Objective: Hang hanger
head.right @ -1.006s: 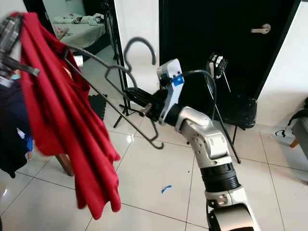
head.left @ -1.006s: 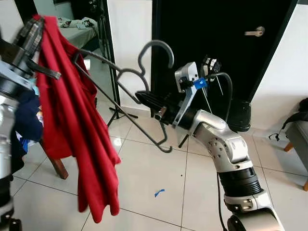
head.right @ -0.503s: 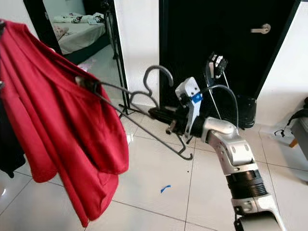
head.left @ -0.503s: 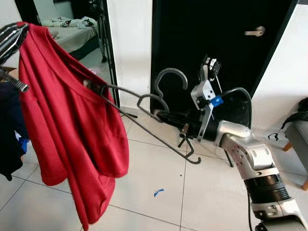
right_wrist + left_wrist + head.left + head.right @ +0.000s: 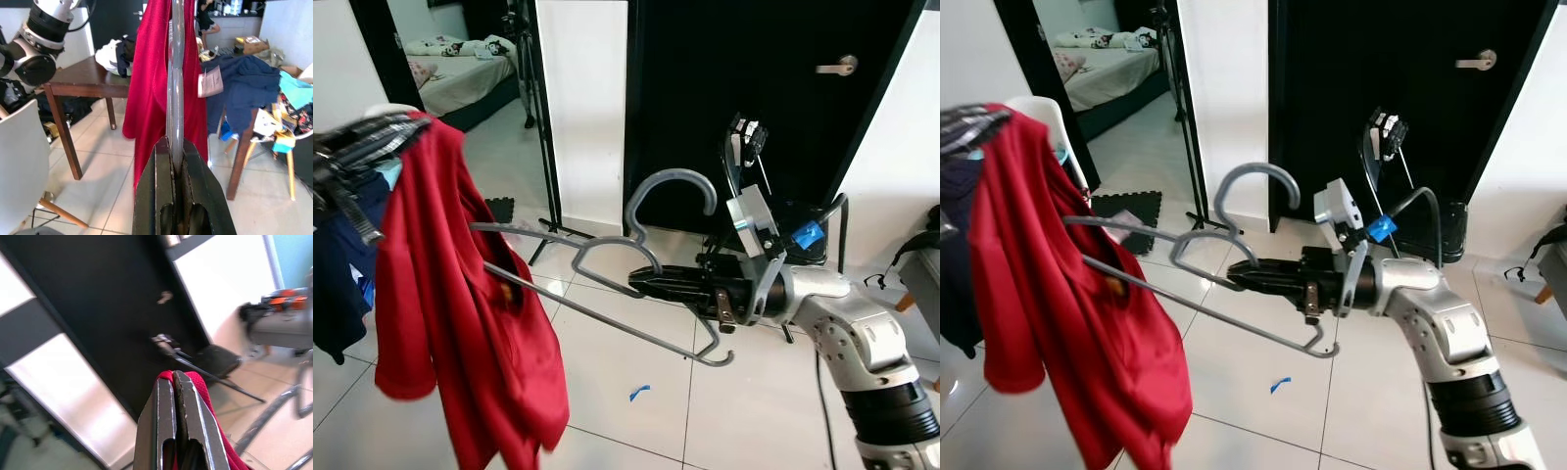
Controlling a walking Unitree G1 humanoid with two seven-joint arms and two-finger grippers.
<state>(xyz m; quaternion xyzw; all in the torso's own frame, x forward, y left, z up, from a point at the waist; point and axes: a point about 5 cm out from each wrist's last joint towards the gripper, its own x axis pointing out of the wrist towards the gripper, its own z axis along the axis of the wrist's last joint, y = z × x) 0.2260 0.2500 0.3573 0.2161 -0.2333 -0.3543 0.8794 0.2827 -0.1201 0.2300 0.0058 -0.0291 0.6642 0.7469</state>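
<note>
A grey wire hanger (image 5: 607, 264) lies nearly level in front of me, hook (image 5: 671, 186) pointing up. My right gripper (image 5: 638, 284) is shut on its neck below the hook; in the right wrist view its fingers (image 5: 161, 171) clamp the grey wire (image 5: 175, 73). The hanger's far arm reaches into a red shirt (image 5: 450, 313) that hangs at the left. My left gripper (image 5: 357, 152), blurred at the upper left, holds the shirt's top; in the left wrist view its fingers (image 5: 164, 411) are shut on red cloth (image 5: 203, 387).
A black door (image 5: 773, 88) and a black chair (image 5: 749, 147) stand behind the right arm. A tripod (image 5: 536, 117) stands by the bedroom doorway. Dark clothes (image 5: 337, 264) hang at far left. A blue scrap (image 5: 637, 393) lies on the tiles. A brown table (image 5: 88, 81) stands beyond the shirt.
The view has hardly shifted. The hanger has tipped flatter and sits lower, with the right arm stretched out behind it. The red shirt hangs in about the same place, still on the hanger's far arm.
</note>
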